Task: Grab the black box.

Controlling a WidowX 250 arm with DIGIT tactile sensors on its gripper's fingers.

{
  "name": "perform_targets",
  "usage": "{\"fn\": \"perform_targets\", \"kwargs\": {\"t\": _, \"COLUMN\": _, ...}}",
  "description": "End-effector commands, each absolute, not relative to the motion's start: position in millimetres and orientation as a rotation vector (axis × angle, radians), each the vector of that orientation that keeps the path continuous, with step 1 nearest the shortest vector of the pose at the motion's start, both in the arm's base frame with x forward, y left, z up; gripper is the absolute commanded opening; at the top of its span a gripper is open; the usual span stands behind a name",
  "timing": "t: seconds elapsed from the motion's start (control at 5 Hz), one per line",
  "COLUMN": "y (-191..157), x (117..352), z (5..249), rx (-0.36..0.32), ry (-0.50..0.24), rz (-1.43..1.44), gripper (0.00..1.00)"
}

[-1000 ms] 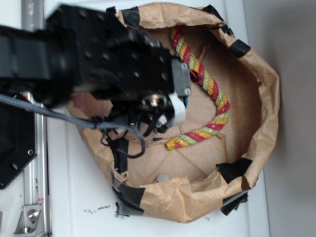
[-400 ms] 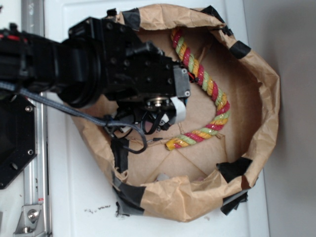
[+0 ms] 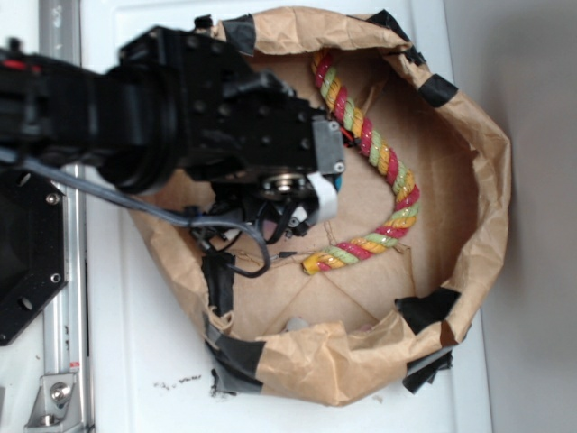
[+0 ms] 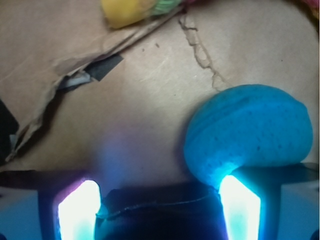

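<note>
In the wrist view the black box [image 4: 165, 215] is a dark glossy block that shows in the gap between my two lit fingers. My gripper [image 4: 157, 192] is open, low over the brown paper floor. A teal ball [image 4: 250, 130] rests against the right finger [image 4: 239, 205]. In the exterior view my gripper [image 3: 311, 206] points down inside the paper-walled ring [image 3: 487, 180], left of centre. The arm hides the box there.
A red, yellow and green rope [image 3: 383, 162] curves across the ring floor to my right, and its yellow end shows in the wrist view [image 4: 125, 11]. Black tape strips [image 3: 424, 307] patch the paper wall. A black plate with screws [image 3: 27, 271] lies at the left.
The arm has settled lower over the same spot. In the last half second it has hardly moved.
</note>
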State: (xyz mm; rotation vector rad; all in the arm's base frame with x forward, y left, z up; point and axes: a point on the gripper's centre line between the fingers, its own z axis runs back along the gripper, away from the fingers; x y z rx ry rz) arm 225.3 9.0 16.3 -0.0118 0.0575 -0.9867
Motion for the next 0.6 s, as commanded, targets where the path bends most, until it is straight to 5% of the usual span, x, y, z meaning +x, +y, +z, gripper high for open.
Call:
{"fn": "perform_targets", "kwargs": {"t": 0.0, "y": 16, "x": 220, "z": 87, "rx": 0.090, "ry": -0.070, "rz": -0.897, "gripper": 0.00}}
{"fn": "perform_targets", "kwargs": {"t": 0.2, "y": 17, "x": 239, "z": 136, "rx": 0.120, "ry": -0.100, "rz": -0.726, "gripper": 0.00}}
{"fn": "perform_targets", "kwargs": {"t": 0.4, "y": 0, "x": 258, "z": 155, "rx": 0.121, "ry": -0.077, "rz": -0.684, "gripper": 0.00}}
